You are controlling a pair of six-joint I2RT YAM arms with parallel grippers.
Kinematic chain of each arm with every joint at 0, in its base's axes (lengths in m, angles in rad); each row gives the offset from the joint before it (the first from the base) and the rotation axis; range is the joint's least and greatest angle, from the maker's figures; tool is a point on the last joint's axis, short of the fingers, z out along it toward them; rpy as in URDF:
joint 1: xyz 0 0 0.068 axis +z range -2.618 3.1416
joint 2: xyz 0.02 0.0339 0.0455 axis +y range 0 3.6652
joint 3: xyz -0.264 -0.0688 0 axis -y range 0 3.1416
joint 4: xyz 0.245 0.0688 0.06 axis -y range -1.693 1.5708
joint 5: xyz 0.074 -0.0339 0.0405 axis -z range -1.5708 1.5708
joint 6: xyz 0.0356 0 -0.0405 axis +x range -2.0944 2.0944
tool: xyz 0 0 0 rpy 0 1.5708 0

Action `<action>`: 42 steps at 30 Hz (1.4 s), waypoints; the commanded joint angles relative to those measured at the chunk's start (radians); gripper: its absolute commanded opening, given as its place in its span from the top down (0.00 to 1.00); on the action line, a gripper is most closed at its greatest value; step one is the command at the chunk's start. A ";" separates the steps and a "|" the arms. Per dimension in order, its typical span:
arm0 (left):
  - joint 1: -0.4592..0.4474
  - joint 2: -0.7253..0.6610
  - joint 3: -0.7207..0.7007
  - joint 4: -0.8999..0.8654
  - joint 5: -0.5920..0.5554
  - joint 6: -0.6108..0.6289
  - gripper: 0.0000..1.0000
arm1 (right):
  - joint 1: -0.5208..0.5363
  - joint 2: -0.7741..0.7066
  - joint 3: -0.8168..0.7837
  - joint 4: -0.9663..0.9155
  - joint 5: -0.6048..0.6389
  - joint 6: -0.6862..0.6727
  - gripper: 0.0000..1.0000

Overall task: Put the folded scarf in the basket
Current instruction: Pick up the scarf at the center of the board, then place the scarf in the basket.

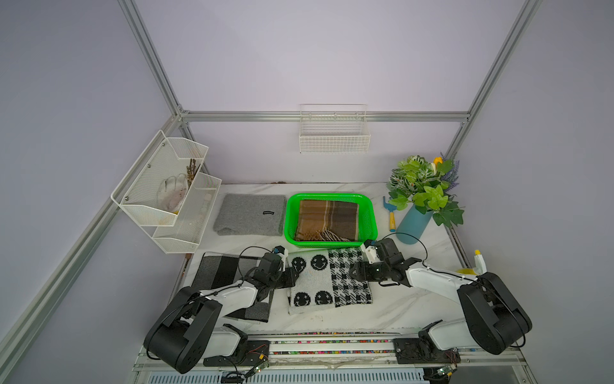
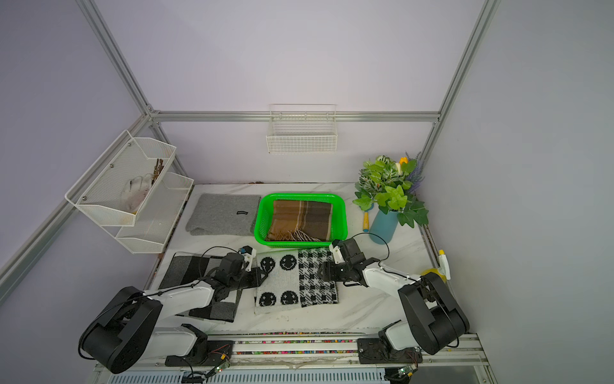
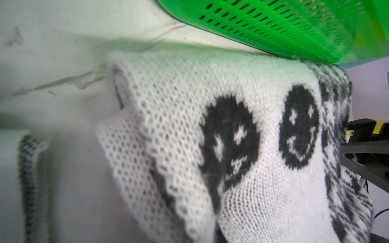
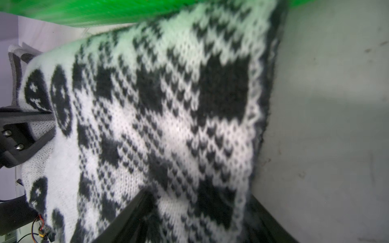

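We judge the task barely begun. The black-and-white knit scarf [image 1: 327, 282] lies folded on the marble table [image 1: 382, 316], outside the green basket [image 1: 332, 196]. Its far edge touches the basket's near wall. Lifting it, carrying it over the wall and setting it down are all left to do.

On the left, the left gripper [image 1: 295, 275] rests at the scarf's smiley-face edge with its jaws together. In the left wrist view the knit bunches up close to the lens and hides the fingertips, so we cannot tell whether any cloth is pinched.

In the middle, the folded scarf seems a little wider than deep. We read its long axis as running left to right, from one gripper to the other, nearly parallel to the basket's near wall. The smiley half faces the left arm and the checked half faces the right arm.

Behind it, the basket already holds a brown plaid scarf [image 1: 327, 219], fringe toward the near wall. We expect the knit scarf to land on top of it.

On the right, the right gripper [image 1: 353, 272] has its jaws well apart. One finger lies over the checked knit and the other outside its right edge. They straddle that edge and clamp nothing.
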 commanded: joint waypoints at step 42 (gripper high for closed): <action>-0.005 0.106 -0.119 0.231 0.198 -0.095 1.00 | 0.064 -0.009 -0.082 0.163 -0.121 0.054 1.00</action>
